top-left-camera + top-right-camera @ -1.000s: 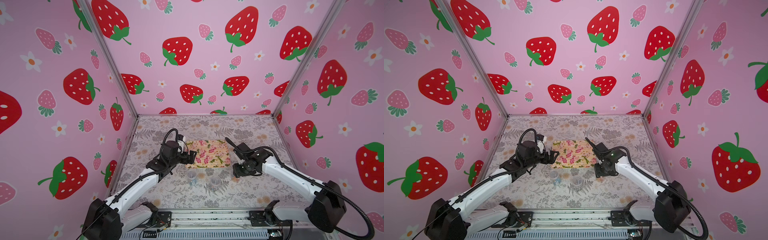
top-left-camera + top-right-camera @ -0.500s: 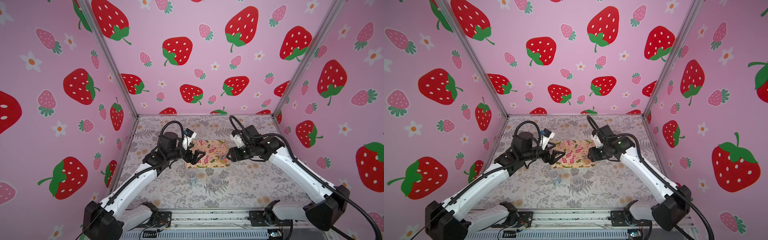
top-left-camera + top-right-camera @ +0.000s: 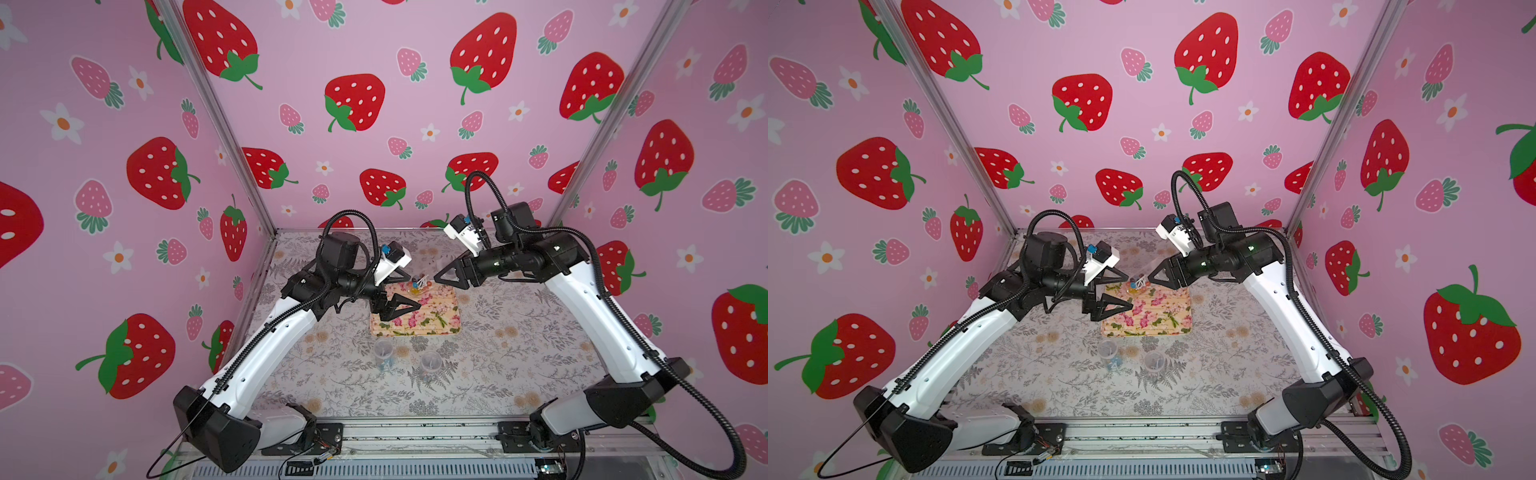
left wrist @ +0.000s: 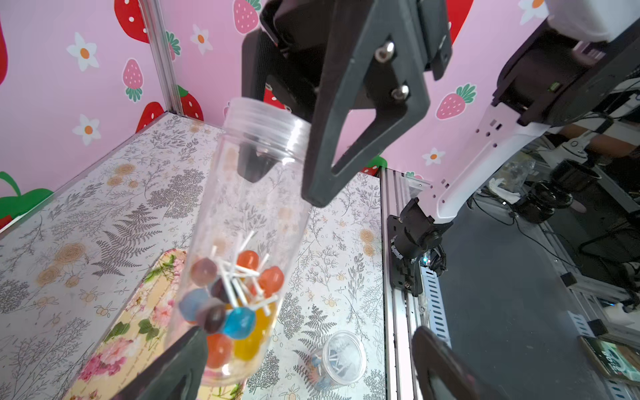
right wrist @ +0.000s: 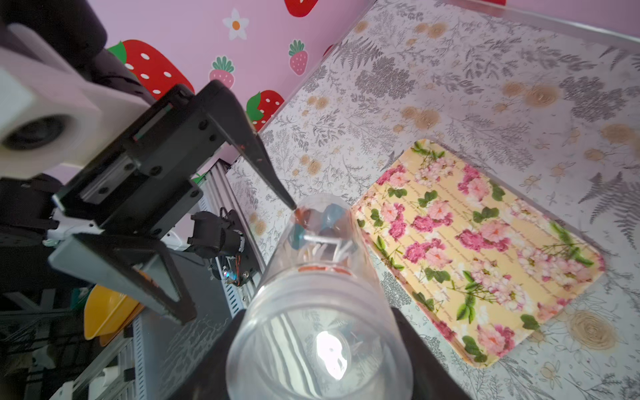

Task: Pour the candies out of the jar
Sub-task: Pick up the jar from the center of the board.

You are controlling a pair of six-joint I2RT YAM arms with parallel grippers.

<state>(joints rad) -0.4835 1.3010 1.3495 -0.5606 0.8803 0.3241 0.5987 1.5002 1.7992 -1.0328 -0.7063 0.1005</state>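
Observation:
A clear jar [image 4: 249, 207] hangs in the air over the back edge of the floral tray [image 3: 432, 320], lidless, its closed end lower. The candies [image 4: 232, 298], small lollipops with white sticks, lie heaped at that closed end and show faintly in both top views [image 3: 419, 284] [image 3: 1138, 282]. My right gripper [image 5: 318, 346] [image 3: 436, 279] is shut on the jar just below its threaded mouth. My left gripper [image 4: 308, 334] [image 3: 413, 291] faces it, open wide. One of its fingertips [image 5: 291, 204] touches the jar's closed end, and the other stands well apart.
Two small clear cups [image 3: 383, 353] [image 3: 430, 362] stand on the patterned table in front of the tray; one [image 4: 337, 360] holds a few sticks. Pink strawberry walls close in three sides. A metal rail [image 3: 415, 432] runs along the front edge.
My right gripper has lifted the jar from low beside the tray up over its back edge. My left gripper has risen and swung in to the jar's closed end, its jaws narrowing slightly.

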